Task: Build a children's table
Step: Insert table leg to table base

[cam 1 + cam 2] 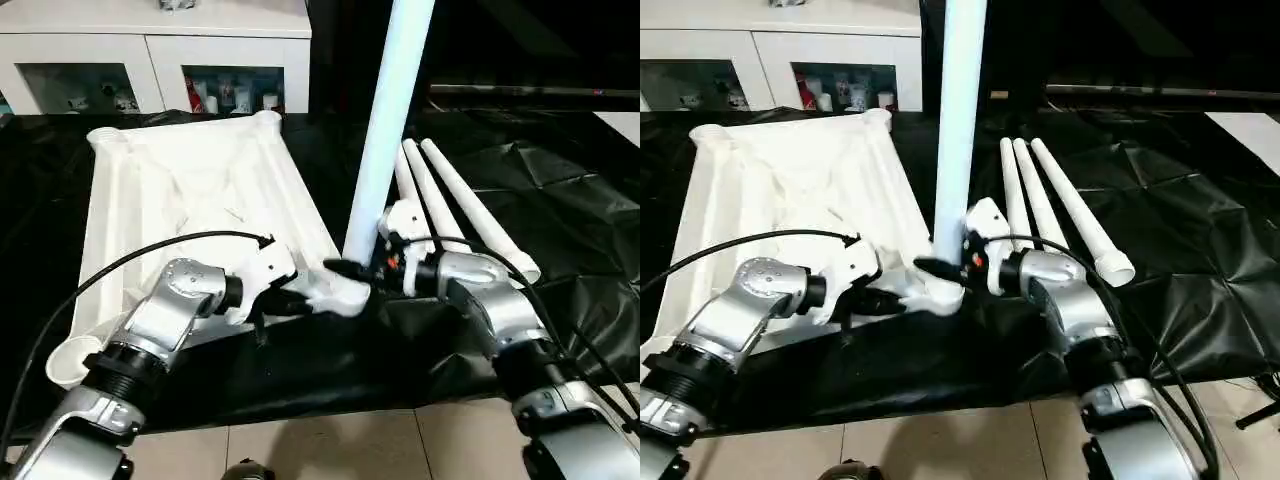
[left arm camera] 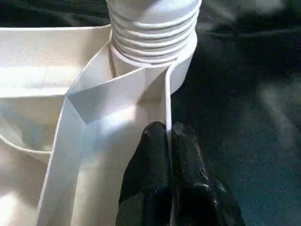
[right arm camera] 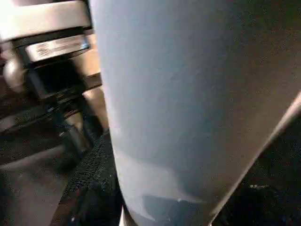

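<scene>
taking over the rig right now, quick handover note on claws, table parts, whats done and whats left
Left claw: shut, pinching the tabletop's rim beside the near right corner socket.
Right claw: closed around the standing leg near its base.
Tabletop lies underside up on the black sheet. The leg stands in that socket, threaded end partly showing, so probably not fully seated.
Three legs lie loose right of the tabletop.
Left: finish this leg, then fit the other three.

Head cameras look down over both forearms; wrist cameras sit close against the upright leg (image 1: 385,140).
</scene>
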`<state>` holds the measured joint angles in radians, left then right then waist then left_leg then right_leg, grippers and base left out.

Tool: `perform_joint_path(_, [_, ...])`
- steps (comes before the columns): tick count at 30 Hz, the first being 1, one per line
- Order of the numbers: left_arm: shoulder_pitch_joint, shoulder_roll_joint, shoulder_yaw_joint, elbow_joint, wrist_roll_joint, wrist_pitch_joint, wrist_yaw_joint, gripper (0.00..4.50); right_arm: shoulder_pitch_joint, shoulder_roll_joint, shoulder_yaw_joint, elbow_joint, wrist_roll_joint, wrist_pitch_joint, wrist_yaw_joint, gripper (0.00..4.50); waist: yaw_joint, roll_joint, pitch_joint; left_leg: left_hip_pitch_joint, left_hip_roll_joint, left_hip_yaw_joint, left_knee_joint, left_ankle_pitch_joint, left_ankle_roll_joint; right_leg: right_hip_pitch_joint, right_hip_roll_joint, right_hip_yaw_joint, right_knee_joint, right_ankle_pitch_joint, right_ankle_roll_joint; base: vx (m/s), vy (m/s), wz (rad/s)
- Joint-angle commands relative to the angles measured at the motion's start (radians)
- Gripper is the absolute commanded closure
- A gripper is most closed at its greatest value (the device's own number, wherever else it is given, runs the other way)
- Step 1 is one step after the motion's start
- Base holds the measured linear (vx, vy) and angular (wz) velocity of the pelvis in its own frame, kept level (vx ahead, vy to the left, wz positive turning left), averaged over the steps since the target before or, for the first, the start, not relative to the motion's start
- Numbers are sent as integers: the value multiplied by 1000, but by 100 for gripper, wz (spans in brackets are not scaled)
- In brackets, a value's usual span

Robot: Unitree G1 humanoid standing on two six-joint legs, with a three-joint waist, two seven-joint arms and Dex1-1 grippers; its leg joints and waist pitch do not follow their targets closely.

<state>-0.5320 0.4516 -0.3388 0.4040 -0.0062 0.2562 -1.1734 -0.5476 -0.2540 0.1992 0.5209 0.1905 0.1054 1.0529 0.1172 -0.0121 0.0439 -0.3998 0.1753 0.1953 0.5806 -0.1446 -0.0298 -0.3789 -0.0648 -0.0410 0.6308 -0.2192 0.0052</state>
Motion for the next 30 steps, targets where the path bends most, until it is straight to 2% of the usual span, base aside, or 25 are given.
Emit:
perform_joint_path(1, [-3,5,-41,-86,-40,-32,-118,450,72,-15,89,77,-52,53,52,259,-4,15,-50,41,68,-37,-83,-389,-45,10,-89,47,-92,-253,-196,0,0,0])
perform_joint_path(3, [6,30,-57,-125,-55,-14,-175,450,78,-18,90,71,-51,49,65,259,-6,16,-51,46,69,-38,-85,-419,-53,7,-88,46,-93,-267,-197,0,0,0])
perform_joint_path(6, [-2,42,-63,-121,-42,-7,-176,450,74,-14,86,84,-53,37,64,259,-11,15,-46,52,67,-41,-87,-483,-78,0,-89,47,-99,-327,-196,0,0,0])
perform_joint_path(7, [-8,36,-57,-103,-33,-6,-154,450,73,-11,83,90,-54,34,56,259,-11,15,-44,58,67,-43,-86,-526,-88,-4,-91,48,-105,-380,-188,0,0,0])
perform_joint_path(9, [-26,16,-39,-56,-10,-3,-90,450,70,2,71,107,-57,27,27,259,-12,11,-42,61,67,-46,-87,-553,-97,-7,-93,50,-108,-416,-182,0,0,0])
perform_joint_path(10, [-32,10,-33,-38,-3,-10,-71,450,69,7,64,113,-56,27,17,259,-11,11,-38,67,67,-48,-87,-579,-100,-11,-95,51,-114,-457,-175,0,0,0])
perform_joint_path(12, [-43,-3,-11,-5,6,20,-14,450,45,31,36,184,-82,16,-94,259,-12,7,-34,73,65,-52,-86,-614,-104,-15,-100,50,-125,-541,-158,0,0,0])
perform_joint_path(14, [-47,-10,1,2,7,52,17,450,33,40,25,217,-92,18,-145,259,-20,7,-30,73,63,-67,-89,-659,-114,-12,-108,39,-134,-668,-116,0,0,0])
perform_joint_path(15, [-50,-17,13,9,8,74,47,450,20,48,15,245,-98,22,-191,259,-24,7,-27,70,62,-70,-92,-672,-117,-9,-106,34,-136,-689,-104,-53,17,-20])
perform_joint_path(16, [-50,-17,13,9,8,74,47,450,20,48,15,245,-98,22,-191,259,-29,14,-25,75,62,-78,-96,-724,-129,-10,-103,23,-141,-715,-90,-57,33,-22])
perform_joint_path(17, [-58,-40,40,27,12,123,125,450,-11,70,-10,309,-103,39,-295,259,-37,24,-26,75,62,-88,-105,-790,-144,-2,-95,7,-137,-680,-91,-57,33,-22])
perform_joint_path(18, [-64,-66,63,43,18,162,196,450,-42,91,-35,368,-100,51,-391,259,-45,25,-28,70,62,-91,-113,-821,-152,6,-87,-5,-132,-643,-94,-61,50,-25])
perform_joint_path(19, [-64,-69,66,45,19,167,205,450,-47,94,-39,376,-100,52,-403,259,-53,35,-22,56,67,-95,-140,-901,-165,20,-74,-29,-116,-588,-96,-52,48,-25])
perform_joint_path(20, [-67,-86,77,52,22,196,247,450,-66,107,-54,411,-96,56,-456,259,-53,37,-23,43,70,-90,-161,-941,-166,35,-60,-42,-96,-548,-99,-52,48,-25])
perform_joint_path(21, [-69,-106,87,57,33,237,298,450,-87,119,-67,447,-99,45,-526,260,-24,57,-32,-14,78,-54,-230,-995,-175,94,-33,-48,48,-336,-129,-108,17,-11])
perform_joint_path(22, [-70,-123,94,60,41,264,339,450,-105,127,-75,475,-105,35,-586,260,2,32,-35,-7,60,-8,-246,-881,-164,76,-27,-15,67,-305,-115,-66,-57,2])
perform_joint_path(23, [-69,-157,108,55,55,310,409,450,-134,145,-95,518,-104,19,-683,260,-18,-34,-44,113,24,-30,-50,-624,-137,-54,-139,30,-128,-692,-114,-66,-57,2])
perform_joint_path(24, [-66,-188,124,48,60,343,465,450,-156,159,-112,549,-102,8,-759,260,-18,-29,-15,173,2,-47,110,-429,-86,-121,-212,28,-244,-958,-96,-30,-73,-16])
perform_joint_path(25, [-63,-210,133,37,63,367,500,450,-171,170,-124,570,-94,4,-799,260,-25,-30,-15,7,-15,-109,116,-101,-48,37,-226,36,-172,-953,-87,27,49,-55])
perform_joint_path(26, [-62,-220,138,31,64,378,518,450,-178,176,-130,580,-91,2,-819,260,0,7,-31,-11,38,-108,-24,-150,-100,84,-169,-7,-126,-657,-92,27,49,-55])
perform_joint_path(27, [-56,-259,152,0,70,418,581,450,-206,198,-149,620,-83,-7,-900,260,-1,30,-42,32,57,-114,-51,-209,-131,40,-109,-26,-94,-471,-109,40,76,-29])
perform_joint_path(28, [-54,-265,153,-8,72,425,589,450,-211,203,-154,627,-80,-8,-909,260,-26,32,-43,59,64,-106,-71,-418,-142,24,-82,-25,-71,-262,-155,-59,-6,15])
perform_joint_path(29, [-52,-282,156,-31,77,445,615,450,-226,219,-171,647,-69,-9,-930,260,-32,27,-41,66,59,-94,-80,-503,-128,24,-87,-18,-83,-200,-194,-59,-6,15])
perform_joint_path(30, [-52,-282,156,-31,77,445,615,450,-226,219,-171,647,-69,-9,-930,260,-35,25,-36,63,57,-92,-84,-533,-115,29,-90,-17,-90,-240,-193,0,0,0])
